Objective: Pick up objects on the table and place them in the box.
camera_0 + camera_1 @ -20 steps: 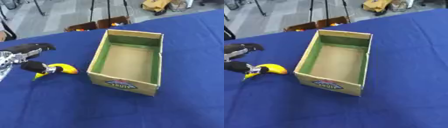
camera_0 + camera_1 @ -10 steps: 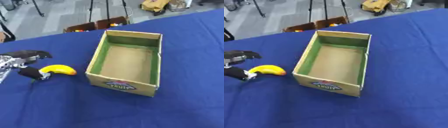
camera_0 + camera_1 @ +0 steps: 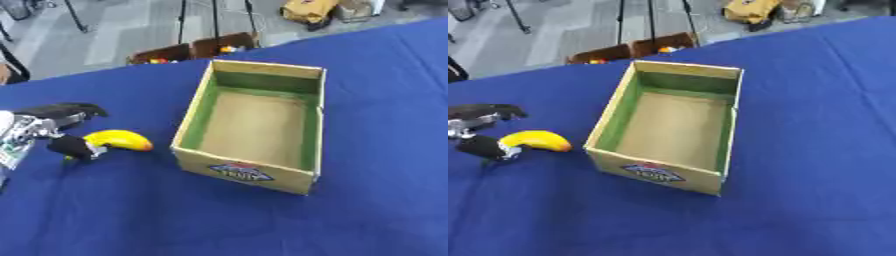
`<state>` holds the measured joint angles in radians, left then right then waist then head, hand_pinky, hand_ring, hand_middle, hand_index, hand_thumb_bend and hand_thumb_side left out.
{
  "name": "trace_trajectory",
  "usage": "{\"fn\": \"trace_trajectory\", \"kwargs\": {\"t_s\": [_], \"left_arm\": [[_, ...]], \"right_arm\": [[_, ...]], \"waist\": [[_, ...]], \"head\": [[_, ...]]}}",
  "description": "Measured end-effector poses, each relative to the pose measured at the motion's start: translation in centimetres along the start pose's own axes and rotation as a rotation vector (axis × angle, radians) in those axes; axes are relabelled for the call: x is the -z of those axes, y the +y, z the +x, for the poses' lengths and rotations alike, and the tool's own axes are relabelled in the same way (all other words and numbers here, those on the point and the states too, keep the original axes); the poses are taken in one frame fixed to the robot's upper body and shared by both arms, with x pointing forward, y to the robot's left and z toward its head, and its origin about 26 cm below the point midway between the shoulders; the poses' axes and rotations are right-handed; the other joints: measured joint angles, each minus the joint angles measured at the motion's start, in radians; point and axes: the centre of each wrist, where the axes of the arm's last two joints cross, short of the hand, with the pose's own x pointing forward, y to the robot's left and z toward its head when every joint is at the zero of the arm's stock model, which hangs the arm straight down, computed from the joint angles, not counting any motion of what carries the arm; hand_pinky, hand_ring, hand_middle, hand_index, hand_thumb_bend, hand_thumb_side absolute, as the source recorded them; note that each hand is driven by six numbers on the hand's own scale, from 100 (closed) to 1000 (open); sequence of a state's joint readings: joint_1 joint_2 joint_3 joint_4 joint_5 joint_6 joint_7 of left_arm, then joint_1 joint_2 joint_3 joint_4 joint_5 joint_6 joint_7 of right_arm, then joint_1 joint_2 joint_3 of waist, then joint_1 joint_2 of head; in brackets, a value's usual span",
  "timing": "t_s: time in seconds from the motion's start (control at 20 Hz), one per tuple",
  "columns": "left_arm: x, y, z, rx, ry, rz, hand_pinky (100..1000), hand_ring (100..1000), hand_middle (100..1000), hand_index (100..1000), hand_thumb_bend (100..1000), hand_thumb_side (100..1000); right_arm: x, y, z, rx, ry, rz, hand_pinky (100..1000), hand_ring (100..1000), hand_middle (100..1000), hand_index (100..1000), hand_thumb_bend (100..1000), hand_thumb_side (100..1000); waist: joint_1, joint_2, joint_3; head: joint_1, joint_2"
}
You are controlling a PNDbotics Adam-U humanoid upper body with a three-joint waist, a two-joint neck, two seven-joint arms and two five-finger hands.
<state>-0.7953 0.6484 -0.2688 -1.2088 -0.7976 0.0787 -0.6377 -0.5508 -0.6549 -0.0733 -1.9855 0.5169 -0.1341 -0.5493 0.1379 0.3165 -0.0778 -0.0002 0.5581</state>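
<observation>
A yellow banana lies on the blue table, just left of the box. The cardboard box has green inner walls, a bare brown floor and a fruit label on its near side; nothing is inside it. My left hand comes in from the left edge. Its dark fingers stretch out above and behind the banana, apart from it. Its thumb touches the banana's left end. The hand is open. My right hand shows in neither view.
Past the table's far edge, on the grey floor, stand small brown boxes with coloured items, tripod legs and a yellow bundle. Blue cloth stretches right of the box and in front of it.
The banana has hardly moved. My left hand's fingers have sunk a little lower, and the thumb has slid down toward the banana's left end.
</observation>
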Motion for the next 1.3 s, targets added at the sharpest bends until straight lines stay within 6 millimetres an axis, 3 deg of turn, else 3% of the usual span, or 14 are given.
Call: {"fn": "trace_trajectory", "kwargs": {"t_s": [0.4,1.0,1.3], "left_arm": [[1.0,-0.9,-0.3,-0.009,0.023,-0.008,868,941,978,1000,257,533],[1.6,-1.4,-0.3,-0.022,0.025,0.019,710,830,907,965,100,487],[1.7,-1.4,-0.5,-0.025,0.036,0.025,656,800,865,927,100,449]], "right_arm": [[0.0,0.0,0.0,0.001,0.000,-0.002,714,844,816,914,100,1000],[0.1,0.0,0.0,0.000,0.001,-0.009,715,843,814,913,100,1000],[0.1,0.0,0.0,0.001,0.002,-0.011,715,844,813,913,100,1000]], "waist": [[0.009,0.011,-0.010],[0.014,0.023,-0.028],[0.016,0.024,-0.031]], "head": [[0.009,-0.009],[0.026,-0.022],[0.029,-0.023]]}}
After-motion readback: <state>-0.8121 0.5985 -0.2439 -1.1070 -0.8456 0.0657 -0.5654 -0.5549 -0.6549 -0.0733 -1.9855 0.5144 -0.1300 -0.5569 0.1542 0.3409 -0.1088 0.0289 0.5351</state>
